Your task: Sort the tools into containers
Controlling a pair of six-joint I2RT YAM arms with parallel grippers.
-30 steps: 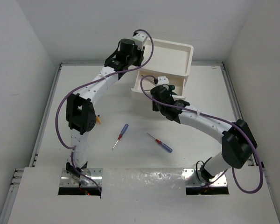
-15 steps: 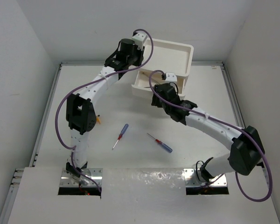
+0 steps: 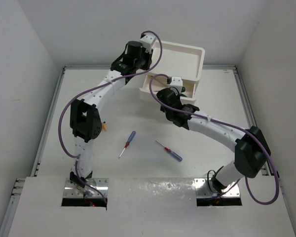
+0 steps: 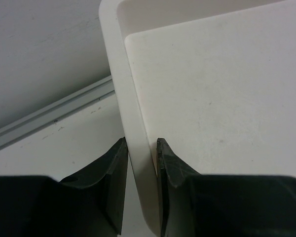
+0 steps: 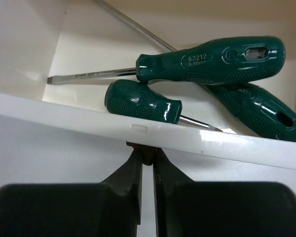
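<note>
- Drawer (image 5: pixel 64 118) handling looks like the step in hand. The right pincer (image 5: pixel 147 156) is closed on its tab (image 5: pixel 147 147), with three green screwdrivers (image 5: pixel 207 61) lying inside.
- The left pincer (image 4: pixel 140 148) clamps a wall of the white unit (image 3: pixel 182 57) at the far edge of the tabletop (image 3: pixel 148 168).
- A blue-handled screwdriver (image 3: pixel 129 140) and a second blue-handled screwdriver (image 3: pixel 170 152) lie mid-tabletop, unsorted. Next probably comes a straight push shut.
- Against half a second ago, the right elbow has swung inward from the right edge. The left arm and loose tools are unchanged.
</note>
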